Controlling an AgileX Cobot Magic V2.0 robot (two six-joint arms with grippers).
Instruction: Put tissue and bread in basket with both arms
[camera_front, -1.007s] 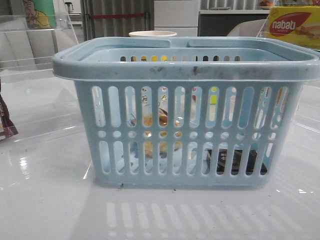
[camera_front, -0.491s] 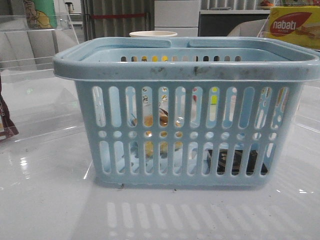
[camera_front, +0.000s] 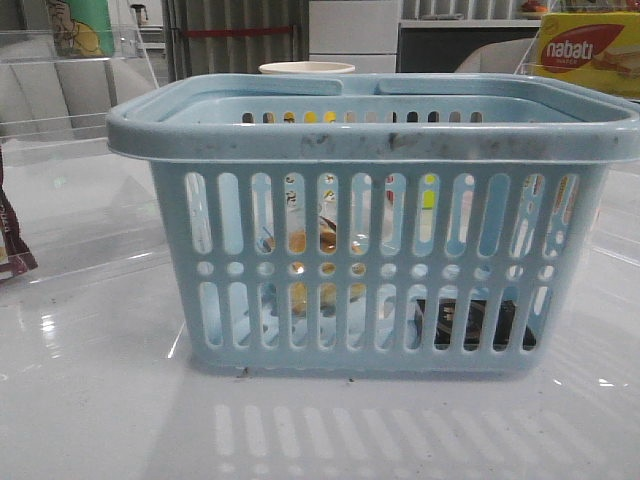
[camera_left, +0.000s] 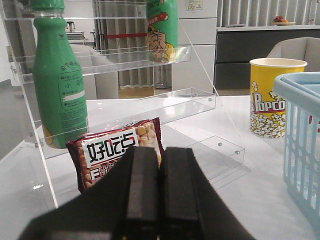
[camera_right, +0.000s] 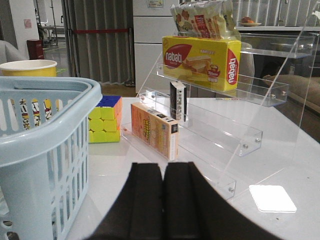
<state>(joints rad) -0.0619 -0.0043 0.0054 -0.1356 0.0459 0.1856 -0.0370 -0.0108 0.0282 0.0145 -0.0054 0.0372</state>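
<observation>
The light blue basket (camera_front: 375, 260) fills the middle of the front view. Through its slots I see the tan-brown bread (camera_front: 312, 241) in clear plastic inside at left of centre. The dark flat tissue pack (camera_front: 470, 320) lies on the basket floor at the right. Neither gripper shows in the front view. My left gripper (camera_left: 159, 150) is shut and empty, to the left of the basket rim (camera_left: 299, 95). My right gripper (camera_right: 163, 165) is shut and empty, to the right of the basket (camera_right: 45, 140).
On the left, a clear shelf holds a green bottle (camera_left: 57, 85), a brown-and-white packet (camera_left: 115, 147) leans below, and a popcorn cup (camera_left: 274, 97) stands behind the basket. On the right, a shelf holds the nabati box (camera_right: 205, 55) and an orange box (camera_right: 152, 130), and a colour cube (camera_right: 105, 120) sits on the table beside the basket.
</observation>
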